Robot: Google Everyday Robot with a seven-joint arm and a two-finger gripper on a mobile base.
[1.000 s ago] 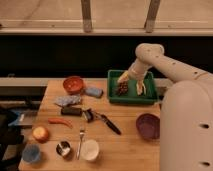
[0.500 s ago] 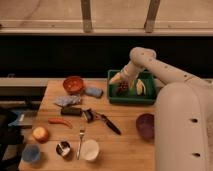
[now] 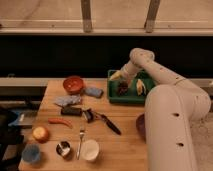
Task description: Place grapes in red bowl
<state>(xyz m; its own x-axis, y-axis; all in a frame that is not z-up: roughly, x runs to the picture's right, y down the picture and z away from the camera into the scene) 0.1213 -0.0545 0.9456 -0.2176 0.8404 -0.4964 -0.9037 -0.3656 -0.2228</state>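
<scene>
Your claw [image 3: 120,78] hangs open just above the dark purple grape bunch [image 3: 123,88] in the green tray [image 3: 114,95], ready to grasp it for the round orange-red bowl [image 3: 73,84].

no legible txt, labels, brands or nos. anywhere

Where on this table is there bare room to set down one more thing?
Bare wood lies between the knife, the green tray and the purple bowl, and along the front edge right of the white cup. The left half, red bowl down to the blue cup, is crowded. The end effector hangs over the grapes in the tray.
</scene>
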